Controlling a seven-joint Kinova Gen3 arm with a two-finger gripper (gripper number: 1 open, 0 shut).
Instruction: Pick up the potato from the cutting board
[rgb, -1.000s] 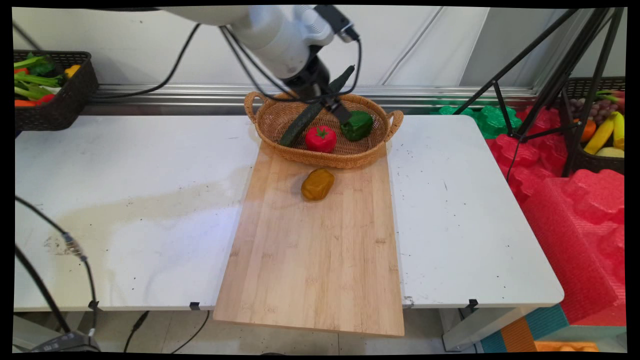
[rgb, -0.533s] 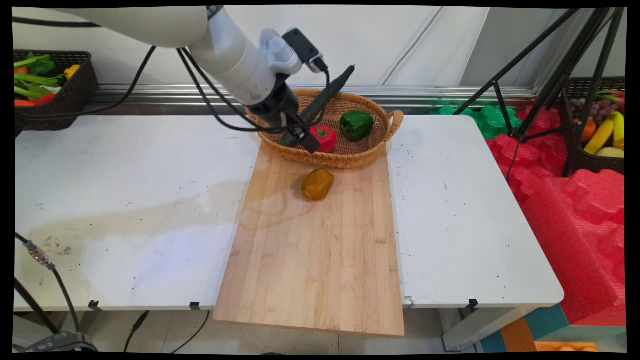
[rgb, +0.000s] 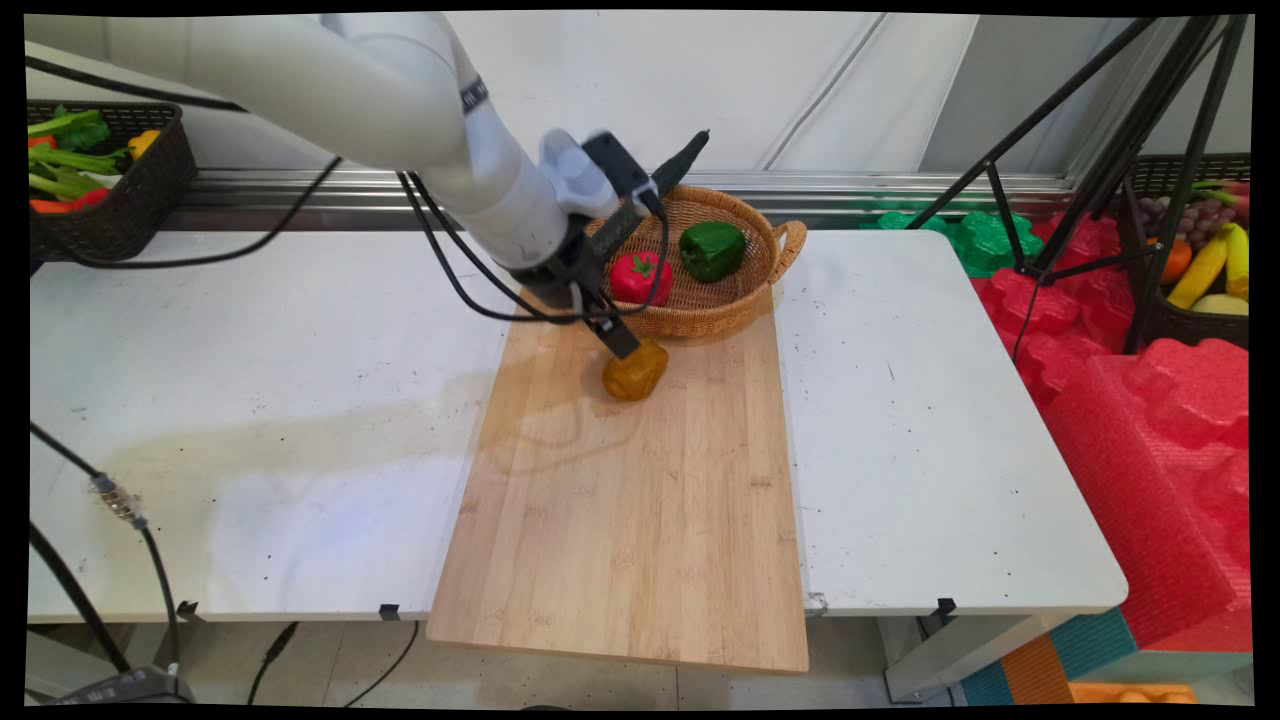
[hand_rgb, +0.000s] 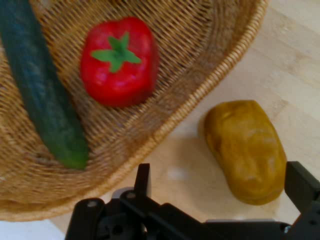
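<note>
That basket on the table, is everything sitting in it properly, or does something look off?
The cucumber looks odd: it is too long for the wicker basket, so it leans with its far end poking up over the rim. The red pepper and green pepper sit inside normally. A yellow-brown potato lies outside on the cutting board.

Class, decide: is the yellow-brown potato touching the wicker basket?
Apart. In the hand view a strip of bare wooden board separates the yellow-brown potato from the wicker basket rim.
</note>
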